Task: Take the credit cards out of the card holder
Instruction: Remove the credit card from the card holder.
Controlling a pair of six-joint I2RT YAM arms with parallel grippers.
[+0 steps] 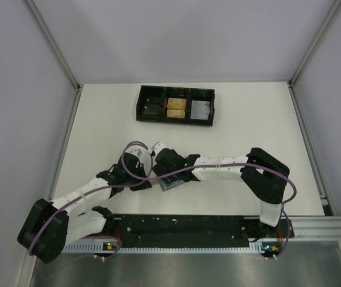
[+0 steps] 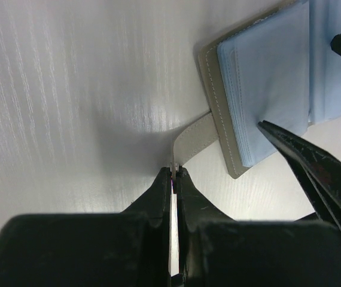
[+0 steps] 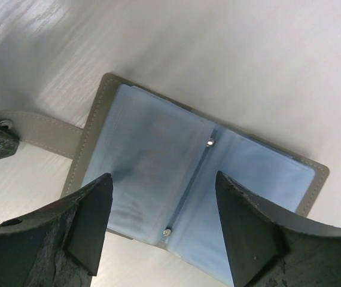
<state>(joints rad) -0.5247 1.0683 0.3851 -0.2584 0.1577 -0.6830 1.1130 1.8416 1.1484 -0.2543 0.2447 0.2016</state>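
Near the bench (image 1: 248,119) middle, just ahead of both arms, the card holder (image 3: 176,173) lies flat and open, light blue sleeves up, spine studs showing. The left tool (image 2: 174,173) is pressed together on the end of the grey tab (image 2: 197,140), pinching it at the snap and pinning the holder. The right tool (image 3: 164,185) is spread wide and hangs over the open pages, one finger over the tab-side page, the other past the spine; it grips nothing. Step in hand, my read: holder opened and anchored, right tool lining up for the first pull, no card out yet. The next move likely calls for narrowing the fingers, dropping one tip to a sleeve's open edge and catching a card's rim to slide it out flat while the left pinch resists the tug. Hard to make out: the credit cards themselves. The sleeves are cloudy, with only a faint darker patch in the tab-side page, so I cannot tell if that is a card or where the sleeve mouths are. In the top view the arms cover most of the holder. A black tray (image 1: 140,103) sits well apart at the far side, contents too small to name.
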